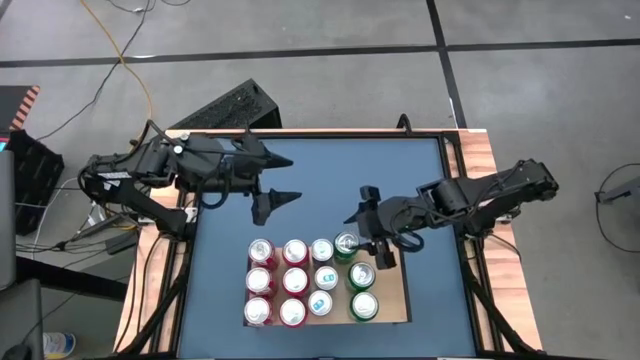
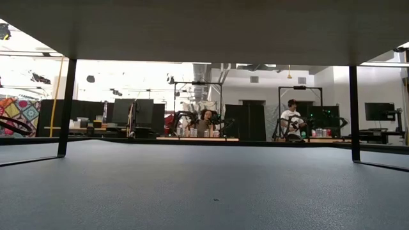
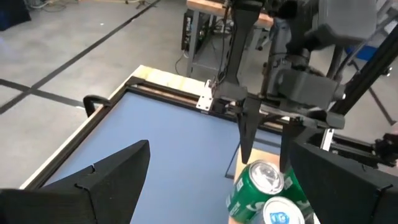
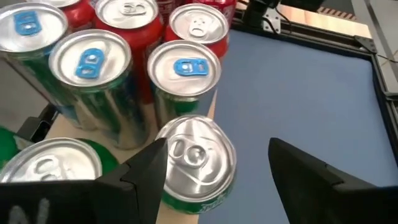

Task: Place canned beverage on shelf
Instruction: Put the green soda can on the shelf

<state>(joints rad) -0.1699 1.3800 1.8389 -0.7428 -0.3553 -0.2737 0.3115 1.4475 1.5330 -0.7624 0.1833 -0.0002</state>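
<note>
The green can [image 1: 345, 246] stands upright, its long axis vertical and its silver pull-tab lid facing up, at the far side of the shelf [image 1: 395, 300], on the board's edge nearest the open mat. In the right wrist view this can [image 4: 194, 163] sits partly between the right gripper's [image 1: 370, 228] dark fingers [image 4: 138, 171], one finger beside its rim and the other out over the blue mat; the jaws stand apart and whether they touch the can cannot be told, so no grip shows. The shelf is a pale tan board lying flat with its long side across the table, and it carries rows of upright cans: red cans [image 1: 277, 280] on the side toward the left arm, silver cans with blue tabs [image 1: 323, 278] in the middle, and two more green cans [image 1: 362, 291] in line with the first. The left gripper [image 1: 282, 178] hangs over bare mat well apart from the cans, its two fingers spread wide and holding nothing. The blue mat [image 1: 320, 180] covers the tabletop inside a wooden frame [image 1: 478, 170] with black rails. From table height the mat runs level to black posts [image 2: 66, 105], and beyond them lies a bright workroom with dark monitors, other robot rigs and two seated persons [image 2: 293, 118] far off.
</note>
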